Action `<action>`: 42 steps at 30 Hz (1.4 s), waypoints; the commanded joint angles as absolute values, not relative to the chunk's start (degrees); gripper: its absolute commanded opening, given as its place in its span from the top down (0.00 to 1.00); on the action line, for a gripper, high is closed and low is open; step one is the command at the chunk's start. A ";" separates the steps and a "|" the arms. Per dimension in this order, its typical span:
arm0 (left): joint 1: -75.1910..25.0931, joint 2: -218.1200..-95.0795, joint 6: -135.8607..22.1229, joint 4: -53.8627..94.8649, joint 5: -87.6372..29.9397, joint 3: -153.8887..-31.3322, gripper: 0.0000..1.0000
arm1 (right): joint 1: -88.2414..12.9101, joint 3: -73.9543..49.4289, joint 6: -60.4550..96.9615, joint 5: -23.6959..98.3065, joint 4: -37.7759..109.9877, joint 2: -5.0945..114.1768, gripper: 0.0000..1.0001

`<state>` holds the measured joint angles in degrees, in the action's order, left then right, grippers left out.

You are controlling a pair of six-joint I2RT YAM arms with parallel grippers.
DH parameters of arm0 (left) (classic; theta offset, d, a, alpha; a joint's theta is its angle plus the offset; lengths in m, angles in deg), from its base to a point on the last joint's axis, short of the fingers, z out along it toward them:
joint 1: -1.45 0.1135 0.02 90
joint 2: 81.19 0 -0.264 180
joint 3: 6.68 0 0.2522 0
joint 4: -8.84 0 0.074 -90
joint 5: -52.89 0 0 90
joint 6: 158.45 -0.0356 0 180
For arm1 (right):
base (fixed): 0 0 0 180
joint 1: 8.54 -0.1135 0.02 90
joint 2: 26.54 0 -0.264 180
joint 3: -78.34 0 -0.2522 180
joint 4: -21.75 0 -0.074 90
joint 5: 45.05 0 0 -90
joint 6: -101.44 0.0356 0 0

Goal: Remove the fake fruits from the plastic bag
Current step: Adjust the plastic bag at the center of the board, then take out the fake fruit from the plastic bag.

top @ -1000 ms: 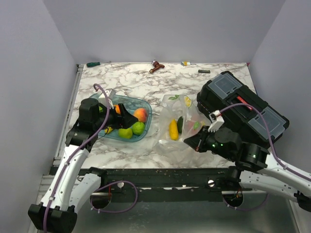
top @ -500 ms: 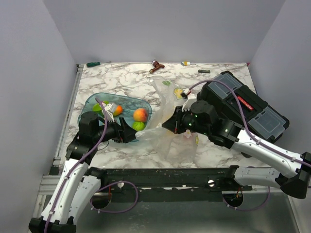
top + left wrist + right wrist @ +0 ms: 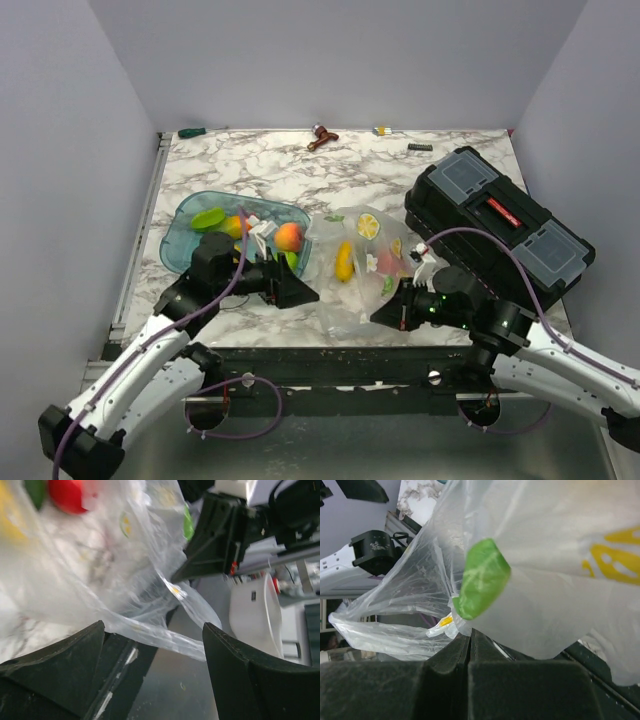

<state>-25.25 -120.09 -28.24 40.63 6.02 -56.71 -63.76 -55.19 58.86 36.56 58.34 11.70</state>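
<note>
Whereas the plastic bag (image 3: 362,275) hung raised half a second ago, its edge is now held lower above the counter (image 3: 250,170), fake fruits (image 3: 344,262) unextracted inside; right hand (image 3: 380,314) pinches its near edge, left hand (image 3: 304,293) approaches with fingers spread.

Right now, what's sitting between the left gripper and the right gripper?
The plastic bag: its crinkled near edge lies between the left gripper and the right gripper, clearest in the top view.

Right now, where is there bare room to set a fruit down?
Bare tabletop lies behind the teal tray and plastic bag, up to the far edge. Crowded: the near strip, with the left gripper and right gripper at the bag; the black toolbox fills the right.
</note>
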 commanded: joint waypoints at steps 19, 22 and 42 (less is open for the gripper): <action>-58.71 -141.17 -25.96 24.37 -40.81 -60.18 0.43 | -63.86 -53.16 63.21 46.06 69.29 4.90 0.99; -58.95 -143.41 -26.57 27.15 -44.38 -63.11 0.47 | -63.86 -53.33 62.94 45.38 68.64 5.29 0.99; -53.79 -166.59 -26.99 31.94 -44.78 -75.24 0.67 | -63.82 -59.81 64.40 41.34 67.67 4.34 0.99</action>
